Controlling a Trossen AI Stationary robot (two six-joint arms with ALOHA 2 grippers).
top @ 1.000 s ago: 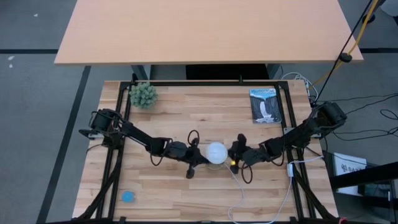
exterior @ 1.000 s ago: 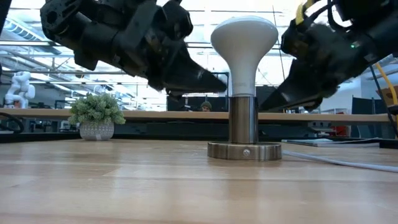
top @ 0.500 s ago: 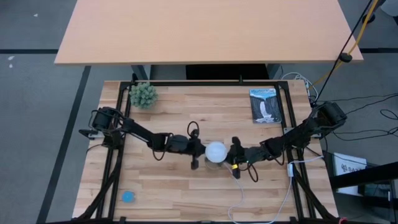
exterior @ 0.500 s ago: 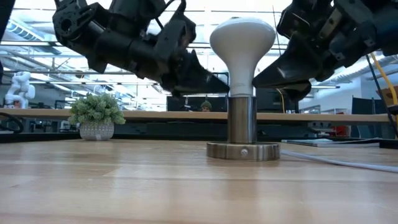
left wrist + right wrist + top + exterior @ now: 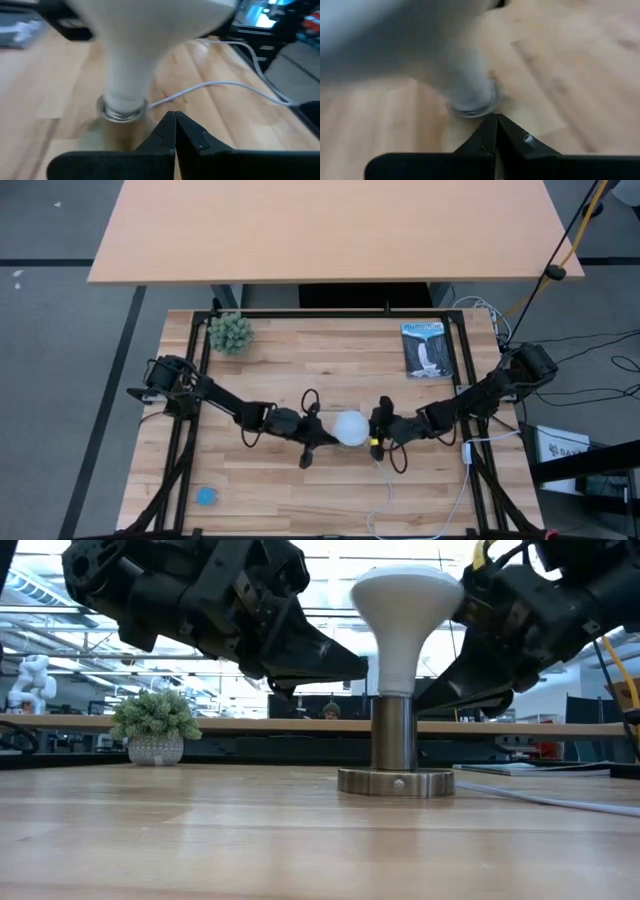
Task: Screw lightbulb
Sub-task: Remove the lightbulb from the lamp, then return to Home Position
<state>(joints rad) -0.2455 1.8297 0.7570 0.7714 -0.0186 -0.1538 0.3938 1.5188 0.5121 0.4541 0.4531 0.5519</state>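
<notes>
The white lightbulb [image 5: 405, 600] stands with its narrow end in the metal socket [image 5: 394, 735], whose round base [image 5: 395, 781] rests on the wooden table near its middle. From above the bulb shows as a white globe [image 5: 349, 427]. My left gripper [image 5: 362, 668] is shut, on the bulb's left at neck height; it also shows in its wrist view [image 5: 175, 116]. My right gripper [image 5: 420, 703] is shut, on the bulb's right beside the socket's top; it also shows in its wrist view [image 5: 495, 117]. The bulb leans slightly toward the table's right. My left gripper comes slanting down from the table's left, and its shut fingertips meet the left side of the bulb's neck [image 5: 382, 665] just under the globe; the bulb stays in the socket. My right gripper slants down from the table's right to the socket's top rim [image 5: 472, 106]; I cannot tell whether it touches.
A thin white cord [image 5: 385, 490] runs from the socket to the near edge. A small potted plant [image 5: 231, 332] stands far left, a booklet [image 5: 427, 349] far right, and a blue disc [image 5: 206, 496] lies near left. A larger desk [image 5: 330, 230] stands beyond the far edge.
The left gripper swung a little toward the far edge and the right one toward the near edge, then both came back beside the bulb, staying shut. The bulb and socket have slid slightly toward the table's right, and the globe has shifted more than the base, so the bulb now leans right.
</notes>
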